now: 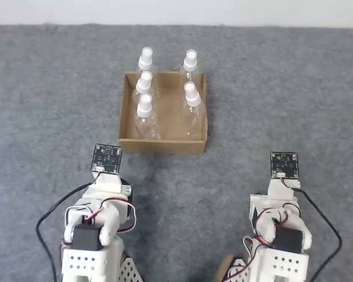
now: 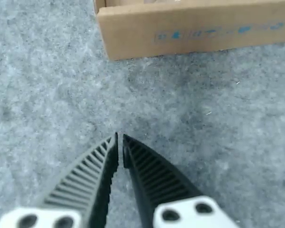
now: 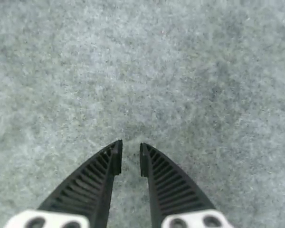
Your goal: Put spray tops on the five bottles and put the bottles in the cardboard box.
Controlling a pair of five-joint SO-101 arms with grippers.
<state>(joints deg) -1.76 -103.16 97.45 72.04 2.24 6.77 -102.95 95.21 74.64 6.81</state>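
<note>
The black ribbed left hand (image 2: 119, 138) hangs over the fuzzy grey desk (image 2: 47, 85), nearly closed, holding nothing. The black right hand (image 3: 130, 148) is open just a crack, also empty. Ahead, between the arms but nearer the left one, sits the brown cardboard box (image 1: 162, 145). All five clear bottles (image 1: 146, 124) with white spray tops (image 1: 144, 104) seem to stand upright inside.

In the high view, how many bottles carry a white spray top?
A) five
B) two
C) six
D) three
A: five white spray tops show on clear bottles at the cardboard box, three in one column and two in the other.
</note>
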